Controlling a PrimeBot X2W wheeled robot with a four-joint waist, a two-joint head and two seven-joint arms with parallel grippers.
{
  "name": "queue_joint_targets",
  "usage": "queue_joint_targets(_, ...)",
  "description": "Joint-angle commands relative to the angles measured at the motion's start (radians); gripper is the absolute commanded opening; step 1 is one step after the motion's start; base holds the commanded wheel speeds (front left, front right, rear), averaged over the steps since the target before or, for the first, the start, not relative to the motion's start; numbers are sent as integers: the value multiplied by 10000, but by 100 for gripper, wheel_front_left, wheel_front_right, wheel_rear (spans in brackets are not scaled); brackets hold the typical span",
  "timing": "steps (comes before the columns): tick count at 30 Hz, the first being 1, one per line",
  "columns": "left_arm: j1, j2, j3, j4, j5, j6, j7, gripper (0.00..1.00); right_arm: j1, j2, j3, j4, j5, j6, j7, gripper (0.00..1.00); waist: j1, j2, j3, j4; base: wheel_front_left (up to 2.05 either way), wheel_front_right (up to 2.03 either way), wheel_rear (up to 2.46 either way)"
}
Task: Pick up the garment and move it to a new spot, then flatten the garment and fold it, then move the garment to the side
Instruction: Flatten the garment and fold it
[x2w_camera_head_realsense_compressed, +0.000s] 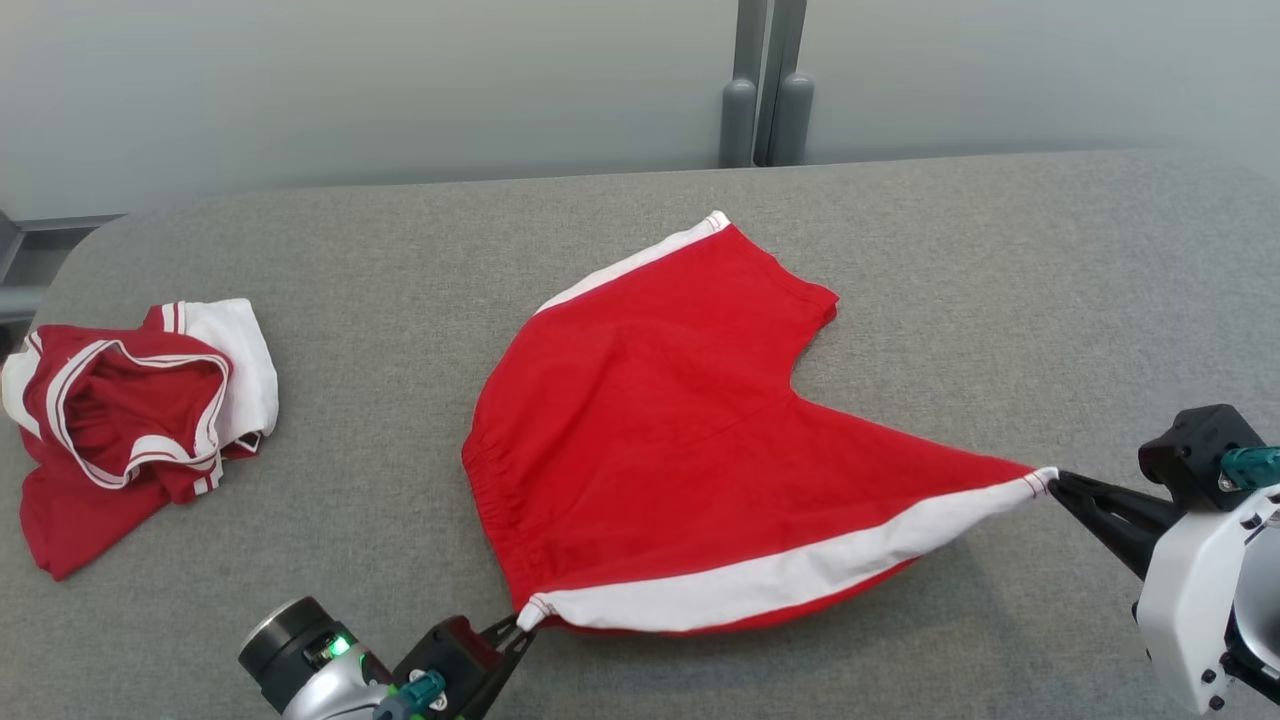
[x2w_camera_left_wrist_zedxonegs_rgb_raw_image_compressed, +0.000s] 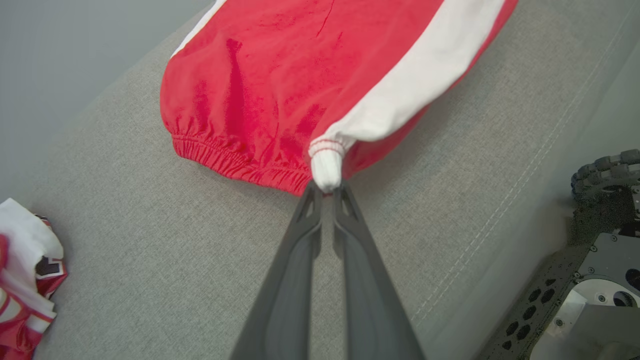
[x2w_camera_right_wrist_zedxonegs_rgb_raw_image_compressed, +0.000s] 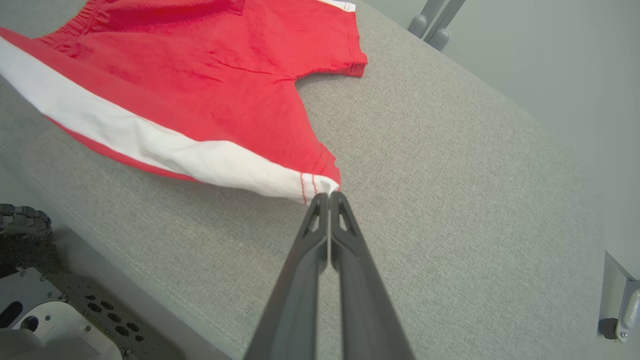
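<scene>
The garment (x2w_camera_head_realsense_compressed: 660, 420) is a pair of red shorts with white side stripes, spread on the grey table (x2w_camera_head_realsense_compressed: 950, 260). Its near edge is lifted and stretched taut between both grippers. My left gripper (x2w_camera_head_realsense_compressed: 522, 626) is shut on the white waistband corner (x2w_camera_left_wrist_zedxonegs_rgb_raw_image_compressed: 327, 167) at the front left. My right gripper (x2w_camera_head_realsense_compressed: 1056, 482) is shut on the white hem corner (x2w_camera_right_wrist_zedxonegs_rgb_raw_image_compressed: 320, 186) at the right. The far leg (x2w_camera_head_realsense_compressed: 740, 270) lies flat on the table, and the elastic waistband (x2w_camera_left_wrist_zedxonegs_rgb_raw_image_compressed: 225, 160) is gathered on the left side.
A second crumpled red and white garment (x2w_camera_head_realsense_compressed: 130, 410) lies near the table's left edge, also seen as a crumpled garment (x2w_camera_left_wrist_zedxonegs_rgb_raw_image_compressed: 25, 295) in the left wrist view. Grey posts (x2w_camera_head_realsense_compressed: 765, 110) stand behind the far edge. The robot base (x2w_camera_left_wrist_zedxonegs_rgb_raw_image_compressed: 590, 280) sits below the near edge.
</scene>
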Motion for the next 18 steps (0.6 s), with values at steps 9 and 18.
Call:
queue_joint_targets(9, -1235, -719, 515, 927, -433, -400, -434, 0, -2759, -135, 1332, 875, 69, -16, -440, 0, 2, -1, 671, 308, 0, 0, 0)
queue_joint_targets(18, -2966, -1551, 900, 2334, -445, -809, -666, 0, -6805, -130, 3720, 3189, 379, -17, -1023, 0, 2, -1, 1773, 849, 0, 0, 0)
